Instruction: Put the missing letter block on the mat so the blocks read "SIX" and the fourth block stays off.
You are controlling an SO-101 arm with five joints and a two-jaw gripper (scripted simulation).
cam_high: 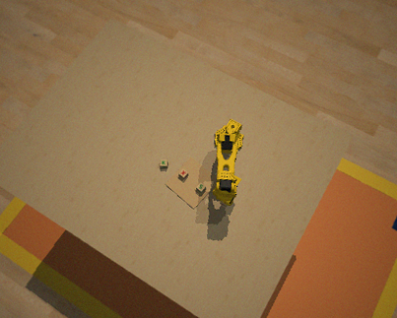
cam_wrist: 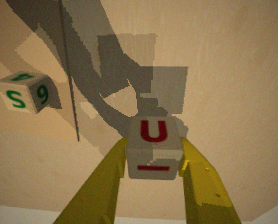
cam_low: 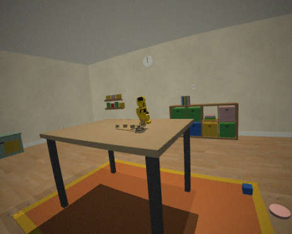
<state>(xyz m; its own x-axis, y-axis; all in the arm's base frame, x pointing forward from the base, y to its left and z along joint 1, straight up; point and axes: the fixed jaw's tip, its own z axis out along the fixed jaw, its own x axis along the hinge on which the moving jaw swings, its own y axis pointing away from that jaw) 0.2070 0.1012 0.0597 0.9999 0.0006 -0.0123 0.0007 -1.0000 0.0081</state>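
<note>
In the wrist view my gripper (cam_wrist: 152, 165) is shut on a pale block (cam_wrist: 153, 146) that shows a red "U" on its upper face and a red bar on the face toward the camera. It hangs over bare table, right of the mat's edge (cam_wrist: 70, 75). A block with a green "S" and a "9" (cam_wrist: 25, 93) lies on the mat to the left. From above, the thin tan mat (cam_high: 190, 184) holds a red-lettered block (cam_high: 183, 174) and the green one (cam_high: 200, 188). The yellow arm (cam_high: 227, 164) hides the held block there.
Another green-lettered block (cam_high: 163, 163) lies on the table just off the mat's far-left corner. The three loose blocks (cam_low: 124, 126) also show in a row in the side view, left of the arm (cam_low: 142, 113). The table edges are far from the arm.
</note>
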